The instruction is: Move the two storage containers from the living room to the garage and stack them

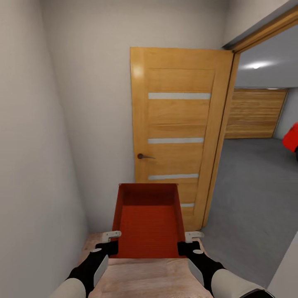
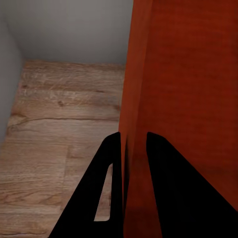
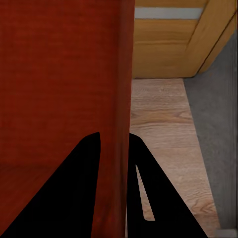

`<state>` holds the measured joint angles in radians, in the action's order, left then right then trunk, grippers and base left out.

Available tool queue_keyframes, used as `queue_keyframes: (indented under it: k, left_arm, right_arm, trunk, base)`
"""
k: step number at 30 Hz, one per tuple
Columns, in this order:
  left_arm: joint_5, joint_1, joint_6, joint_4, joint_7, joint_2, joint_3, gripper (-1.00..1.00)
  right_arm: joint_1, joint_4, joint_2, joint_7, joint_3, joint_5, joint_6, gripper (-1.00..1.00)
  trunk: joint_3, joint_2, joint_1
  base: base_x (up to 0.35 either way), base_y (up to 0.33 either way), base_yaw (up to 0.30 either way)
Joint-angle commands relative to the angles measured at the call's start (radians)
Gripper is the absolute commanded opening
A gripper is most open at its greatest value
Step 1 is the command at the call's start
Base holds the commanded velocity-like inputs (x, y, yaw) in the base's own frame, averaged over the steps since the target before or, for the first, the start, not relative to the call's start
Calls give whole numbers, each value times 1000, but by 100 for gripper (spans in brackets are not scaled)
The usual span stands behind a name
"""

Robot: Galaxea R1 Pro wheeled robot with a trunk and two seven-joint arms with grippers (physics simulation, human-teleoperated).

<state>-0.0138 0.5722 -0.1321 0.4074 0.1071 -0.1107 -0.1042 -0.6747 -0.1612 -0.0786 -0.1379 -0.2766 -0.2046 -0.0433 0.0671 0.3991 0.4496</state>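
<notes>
The bin (image 1: 149,221) hangs between the two grippers in front of the robot, at about 6 o'clock in the head view, open side up, with its long axis running away toward 12 o'clock. It is off the ground, above the wood floor (image 1: 140,277).

The left gripper (image 1: 111,242) holds the near end of the bin's left wall. In the left wrist view the wall (image 2: 130,109) passes edge-on down the gap between the two dark fingers (image 2: 106,193), one outside the bin and one inside over its bottom; the fingers pinch the thin wall. The right gripper (image 1: 187,243) does the same on the right wall: in the right wrist view the wall (image 3: 126,99) runs between its fingers (image 3: 148,198), which close on it, one inside and one outside. The contact itself is in shadow in both wrist views, so the pinch looks firm, though the touching faces are not plain.

Straight ahead, at 12 o'clock, a wooden door (image 1: 178,132) with pale strips stands swung back against the white wall (image 1: 82,103). At 2 to 3 o'clock the doorway opens on the garage, with grey floor (image 1: 248,198), a slatted wooden garage door (image 1: 254,112) at the far side, and a bit of red car (image 1: 291,138) at the right edge. The wood floor meets the grey floor near the door's foot, beside the right gripper.
</notes>
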Motion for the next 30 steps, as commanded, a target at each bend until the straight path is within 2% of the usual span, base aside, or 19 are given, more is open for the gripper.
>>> queue_keyframes:
  k: [1, 30]
  left_arm:
    - [-18, 0, -7, 19, 22, 21, -35, -100]
    - [-19, 0, -7, 19, 23, 19, -35, -100]
  right_arm:
    - [0, 3, 0, -5, 16, -16, -4, -100]
    - [0, 3, 1, -5, 16, -16, -6, -100]
  trunk:
    - [-1, 1, 0]
    - [-1, 1, 0]
  base:
    - [0, 0, -241]
    - [0, 0, -241]
